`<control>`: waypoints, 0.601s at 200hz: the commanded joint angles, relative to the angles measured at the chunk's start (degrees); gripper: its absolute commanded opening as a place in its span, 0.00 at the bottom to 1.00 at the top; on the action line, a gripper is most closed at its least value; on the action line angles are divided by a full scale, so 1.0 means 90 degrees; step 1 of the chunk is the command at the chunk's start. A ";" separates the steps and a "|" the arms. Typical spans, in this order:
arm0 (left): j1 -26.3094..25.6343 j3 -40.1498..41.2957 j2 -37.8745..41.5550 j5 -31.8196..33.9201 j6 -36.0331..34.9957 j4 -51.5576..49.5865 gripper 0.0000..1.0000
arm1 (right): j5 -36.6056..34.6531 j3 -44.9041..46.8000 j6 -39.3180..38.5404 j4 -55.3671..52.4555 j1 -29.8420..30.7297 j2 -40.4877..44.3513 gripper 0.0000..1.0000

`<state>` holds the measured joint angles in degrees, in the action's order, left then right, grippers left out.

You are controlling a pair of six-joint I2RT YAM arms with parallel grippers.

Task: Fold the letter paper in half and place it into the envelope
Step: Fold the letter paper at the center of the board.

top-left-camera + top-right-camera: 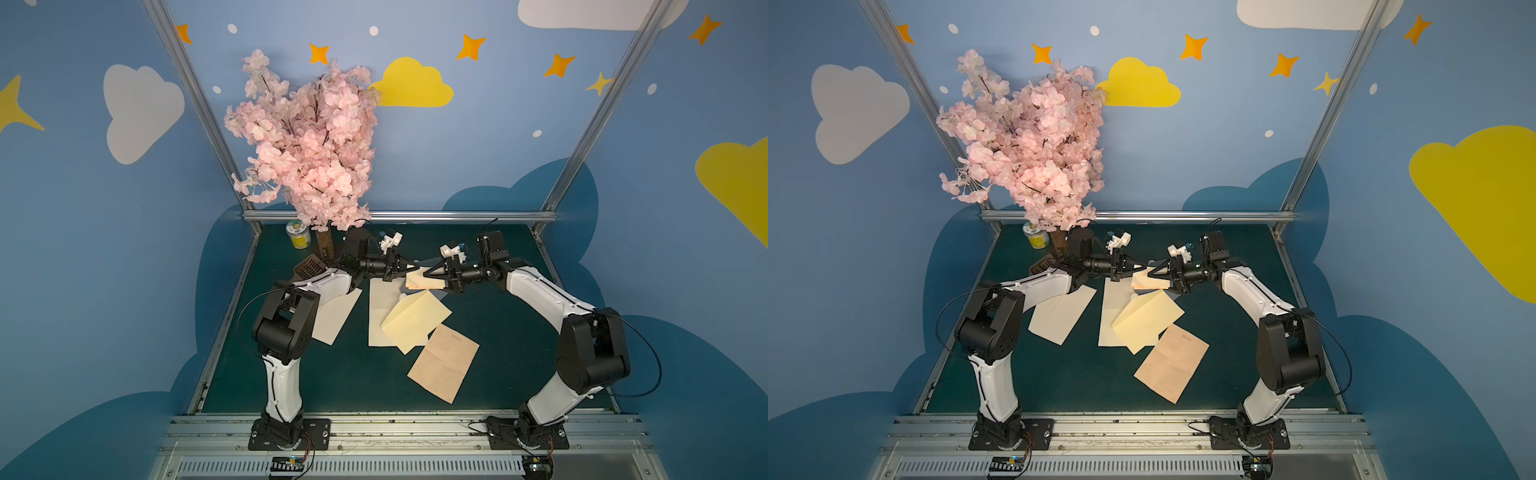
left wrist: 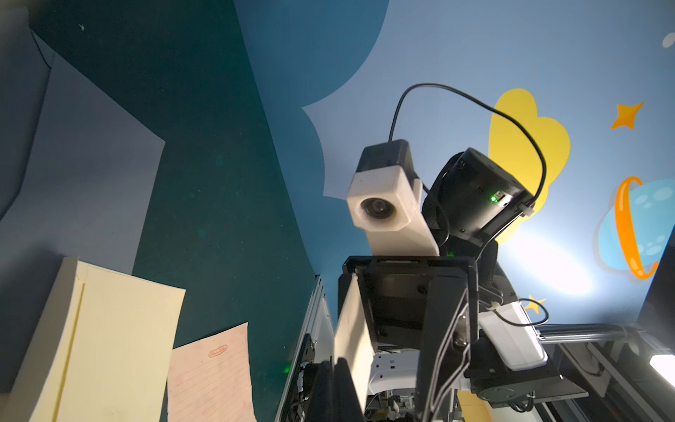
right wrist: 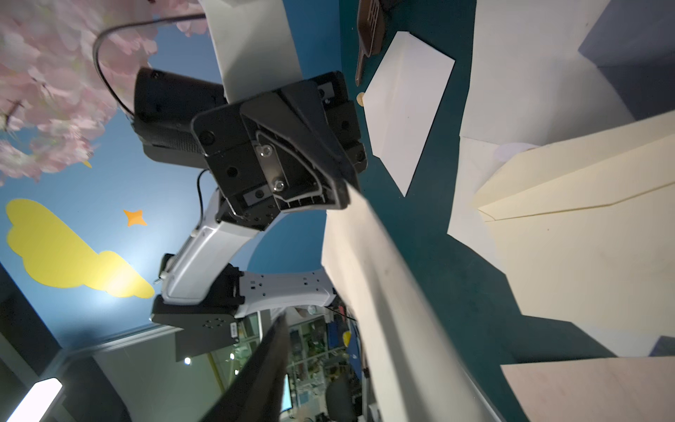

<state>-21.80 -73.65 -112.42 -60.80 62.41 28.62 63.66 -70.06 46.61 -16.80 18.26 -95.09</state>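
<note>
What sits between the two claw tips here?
Only the folded letter: the left claw pinches its edge and the right claw faces it from the opposite side. Both top views show this.

You've got blue walls (image 1: 498, 145) w/ white & yellow cloud decals (image 1: 411, 85) + orange stars (image 1: 471, 46). Alu frame posts (image 1: 195, 104) run up the back corners. Tabletop's a dark green mat (image 1: 498, 332). Pink blossom tree (image 1: 307, 145) stands far left. Light glare (image 2: 548, 270) on the wall.
</note>
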 commanded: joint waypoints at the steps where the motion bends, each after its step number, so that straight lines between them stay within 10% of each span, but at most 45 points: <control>1: -0.0004 0.0180 -0.0046 0.0251 0.0511 0.0657 0.02 | -0.0229 0.0413 0.0847 0.0926 0.0041 0.0416 0.70; 76: -0.0355 0.0816 0.0265 0.2383 0.1840 0.1875 0.02 | -0.1556 0.1780 0.3647 0.3843 0.0258 0.0816 0.77; 120: -0.0773 0.1201 0.0825 0.3981 0.1897 0.1717 0.02 | -0.2499 0.2166 0.4426 0.4788 0.0298 0.0938 0.57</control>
<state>-27.11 -64.88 -109.73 -35.48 78.43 42.52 47.94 -52.05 80.66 17.91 20.64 -88.99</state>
